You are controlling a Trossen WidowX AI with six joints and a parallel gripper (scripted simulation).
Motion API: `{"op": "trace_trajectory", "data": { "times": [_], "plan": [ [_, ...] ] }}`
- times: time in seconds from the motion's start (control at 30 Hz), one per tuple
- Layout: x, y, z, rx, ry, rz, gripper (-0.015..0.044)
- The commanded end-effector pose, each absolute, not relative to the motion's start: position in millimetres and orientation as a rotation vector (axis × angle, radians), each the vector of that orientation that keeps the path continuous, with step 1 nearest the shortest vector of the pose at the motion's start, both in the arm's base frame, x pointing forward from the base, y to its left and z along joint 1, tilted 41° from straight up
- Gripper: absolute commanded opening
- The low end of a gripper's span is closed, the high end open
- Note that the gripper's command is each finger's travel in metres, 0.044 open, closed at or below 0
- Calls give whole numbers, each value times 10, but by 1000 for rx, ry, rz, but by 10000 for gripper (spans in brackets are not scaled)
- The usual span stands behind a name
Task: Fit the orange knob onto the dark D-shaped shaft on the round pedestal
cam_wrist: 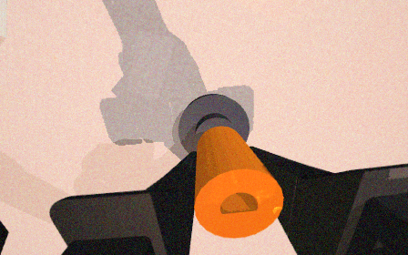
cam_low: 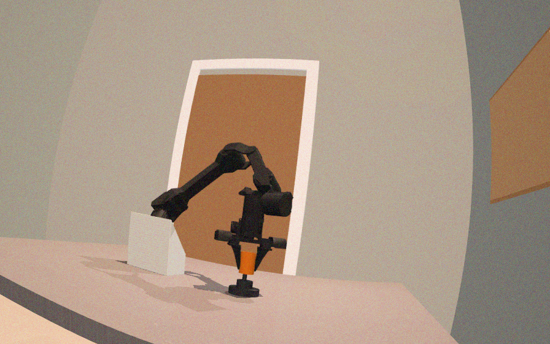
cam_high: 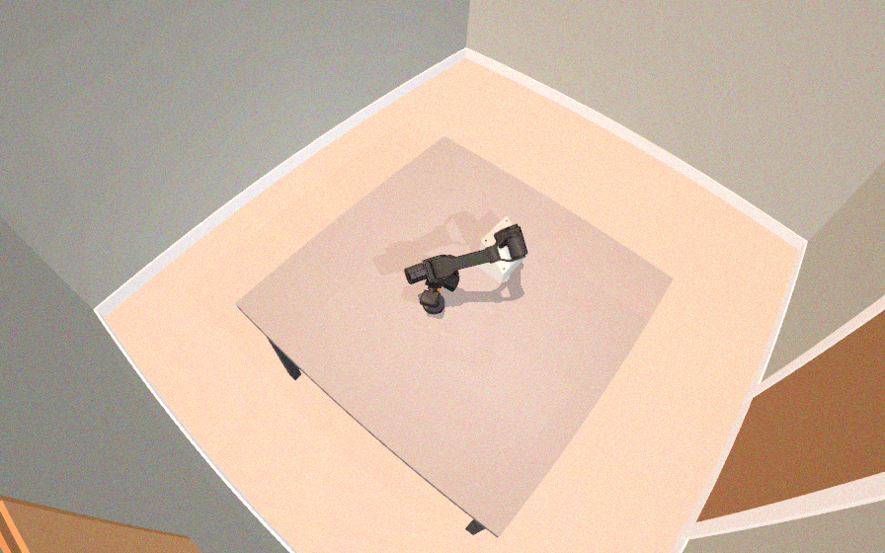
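The orange knob (cam_low: 247, 262) (cam_wrist: 219, 157) is upright between the fingers of my gripper (cam_low: 247, 266) (cam_wrist: 221, 154), which is shut on it. In the wrist view its top shows a D-shaped hole with the flat side toward the bottom of the view. The dark round pedestal (cam_low: 243, 292) (cam_wrist: 238, 109) stands on the table under the knob. In the exterior view a short stretch of the dark shaft (cam_low: 244, 277) shows between the knob's lower end and the pedestal's raised step. The shaft's tip and its flat side are hidden. In the top view the arm mostly covers the knob.
A white block-like base (cam_high: 506, 270) (cam_low: 149, 243) stands on the table (cam_high: 487, 412) (cam_low: 333, 307) at the arm's foot, left of the pedestal in the exterior view. The arm arches from it over to the pedestal. Shadows of the arm lie across the table.
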State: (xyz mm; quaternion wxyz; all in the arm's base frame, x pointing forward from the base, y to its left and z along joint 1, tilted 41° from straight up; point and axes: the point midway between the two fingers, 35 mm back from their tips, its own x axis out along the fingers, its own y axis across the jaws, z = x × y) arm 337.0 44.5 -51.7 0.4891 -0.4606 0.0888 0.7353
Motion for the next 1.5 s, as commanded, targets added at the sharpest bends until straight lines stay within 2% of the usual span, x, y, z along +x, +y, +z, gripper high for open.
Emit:
{"op": "trace_trajectory", "data": {
  "times": [0.0, 1.03, 1.27, 1.47],
  "plan": [
    [3364, 455, -532, -1158, 167, 1802, 0],
    [3368, 438, -508, -1158, 168, 1802, 0],
    [3370, 448, -518, -1296, -13, 1850, 0],
    [3358, 458, -533, -1303, -22, 1853, 0]
  ]
}}
